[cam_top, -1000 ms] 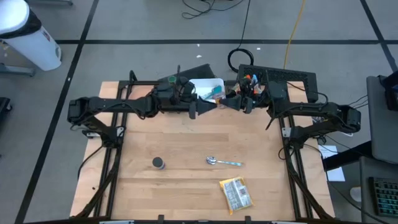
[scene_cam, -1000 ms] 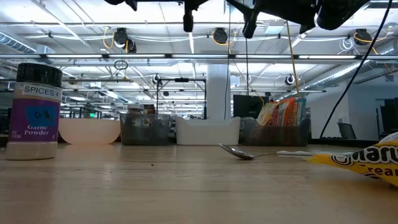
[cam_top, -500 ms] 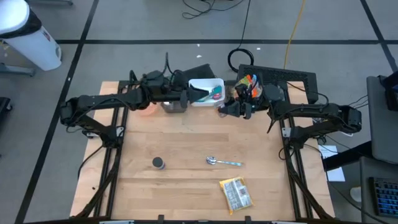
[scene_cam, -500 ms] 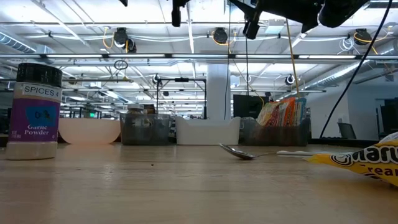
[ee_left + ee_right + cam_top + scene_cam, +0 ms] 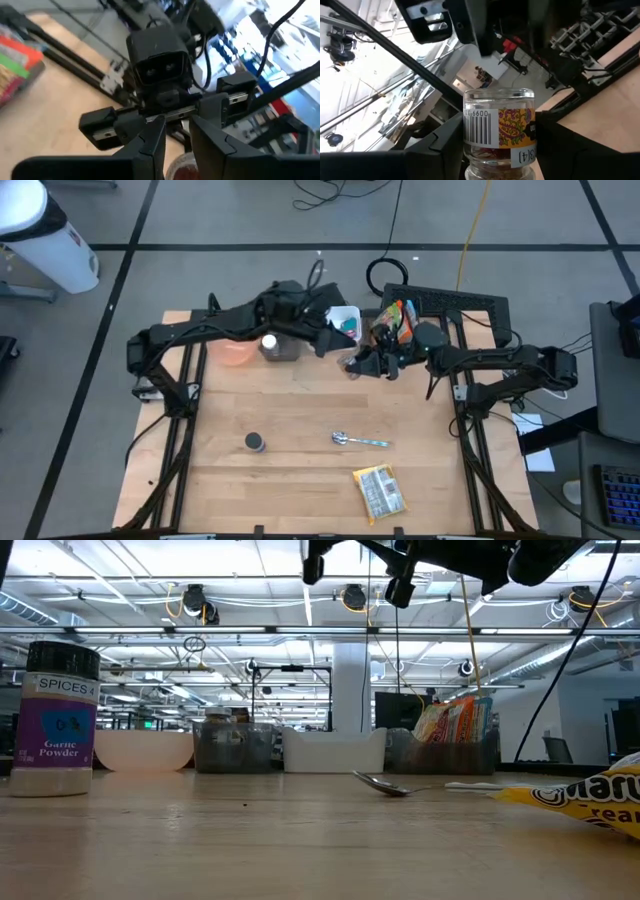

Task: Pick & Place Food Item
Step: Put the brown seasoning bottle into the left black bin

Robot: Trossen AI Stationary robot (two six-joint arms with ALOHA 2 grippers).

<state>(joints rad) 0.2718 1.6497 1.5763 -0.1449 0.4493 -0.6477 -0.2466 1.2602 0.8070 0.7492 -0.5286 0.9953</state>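
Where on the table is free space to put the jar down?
Bare wood lies between the spice shaker and the left table edge, also above the spoon. The back row near the white bin is crowded.

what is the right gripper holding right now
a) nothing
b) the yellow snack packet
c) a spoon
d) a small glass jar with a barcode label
d, the right wrist view shows the glass jar with its barcode label clamped between the right gripper fingers, while the spoon and yellow snack packet lie on the table.
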